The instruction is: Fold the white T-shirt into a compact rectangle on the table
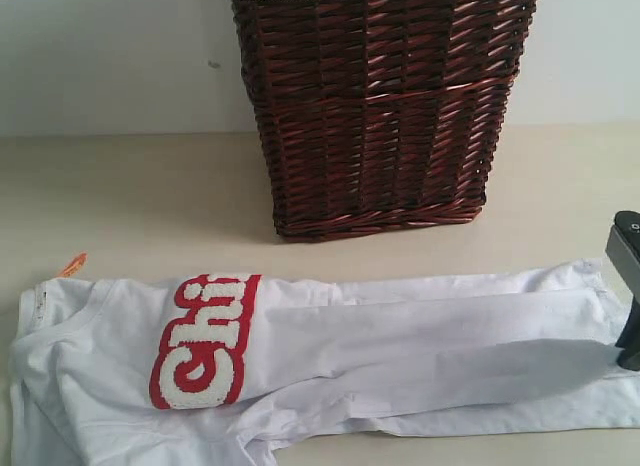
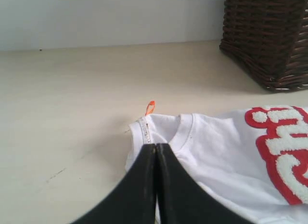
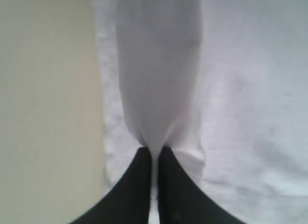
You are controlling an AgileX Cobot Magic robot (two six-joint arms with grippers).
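The white T-shirt (image 1: 400, 336) lies stretched out lengthwise on the table (image 1: 140, 206), its red-edged letters (image 1: 205, 341) toward the left and its orange neck tag (image 1: 72, 264) at the far left. At the shirt's right end my right gripper (image 1: 628, 358) is shut on the hem. In the right wrist view a ridge of white cloth (image 3: 159, 89) runs up into the right gripper (image 3: 154, 149). My left gripper (image 2: 157, 146) is shut, its tips well above the table and clear of the shirt (image 2: 185, 132). It pinches no cloth. The exterior view does not show it.
A tall dark brown wicker basket (image 1: 385, 106) stands behind the shirt at the back middle, also in the left wrist view as the basket (image 2: 269, 36). A pale wall rises behind the table.
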